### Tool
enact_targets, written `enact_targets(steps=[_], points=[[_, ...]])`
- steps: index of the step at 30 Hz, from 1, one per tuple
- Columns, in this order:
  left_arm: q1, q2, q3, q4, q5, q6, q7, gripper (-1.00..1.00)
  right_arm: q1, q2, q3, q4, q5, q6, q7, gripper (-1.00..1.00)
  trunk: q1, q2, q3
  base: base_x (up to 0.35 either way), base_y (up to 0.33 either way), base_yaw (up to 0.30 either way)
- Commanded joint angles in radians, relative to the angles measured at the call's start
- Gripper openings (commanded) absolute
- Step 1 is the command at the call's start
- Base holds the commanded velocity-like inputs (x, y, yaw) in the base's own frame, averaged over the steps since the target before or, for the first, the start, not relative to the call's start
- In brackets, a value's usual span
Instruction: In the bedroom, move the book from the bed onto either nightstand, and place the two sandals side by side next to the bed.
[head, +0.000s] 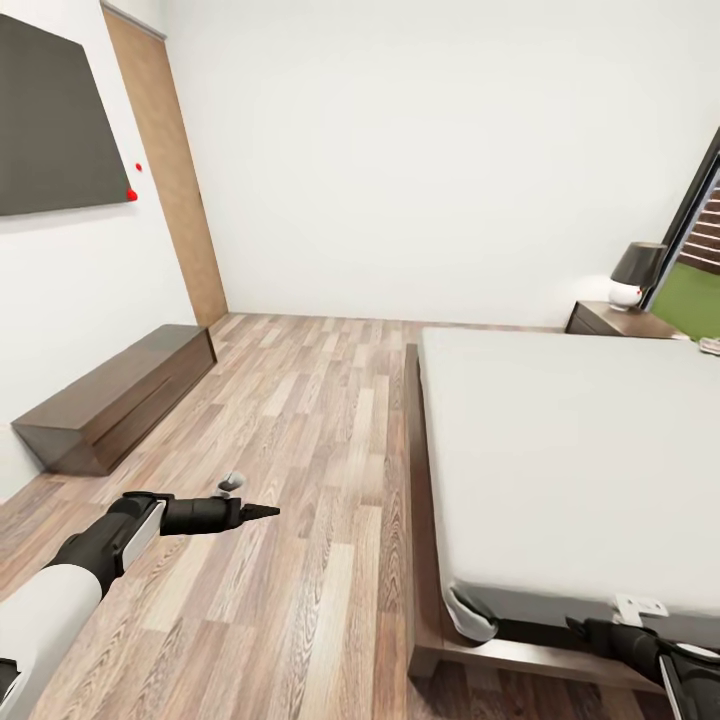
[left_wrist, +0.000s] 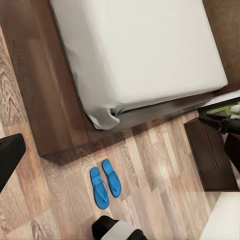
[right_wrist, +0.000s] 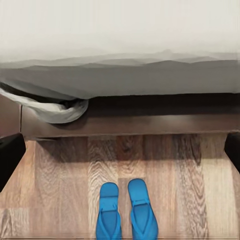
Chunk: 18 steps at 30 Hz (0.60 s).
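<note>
sandals (right_wrist: 127, 210): we're seeing two bright blue flat slides with long narrow soles, lying side by side on the wood-plank floor (head: 300, 450), heels toward the bed, just off its frame near a mattress corner.
bed (head: 570, 450): one, dark-brown frame with a plain pale-grey mattress, sitting at 3 o'clock in the head view.
nightstand (head: 610, 320): one, at 2 o'clock beyond the bed, carrying one lamp (head: 635, 272).
bench unit (head: 115, 395): one, long and dark, at 9 o'clock along the wall.
left gripper (head: 262, 512): we're holding the arm out level over the floor; fingers looking spread wide open.
right gripper (head: 585, 630): arm is reaching low by the bed's foot; we cannot tell its jaw state.
</note>
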Motion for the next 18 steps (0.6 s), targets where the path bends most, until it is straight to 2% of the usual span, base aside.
enact_targets(steps=[1,18], points=[[-0.001,0.001,-0.006,0.000,0.008,0.008,0.001,1.00,-0.001,0.001,-0.004,0.001,0.009,0.003,0.009,1.00,-0.004,0.007,0.002,0.000,0.000,0.000],[-0.001,0.000,-0.006,0.000,0.008,0.008,0.001,1.00,-0.001,0.001,-0.004,0.007,0.009,0.002,0.009,1.00,-0.069,0.126,0.055,0.000,0.000,0.000]])
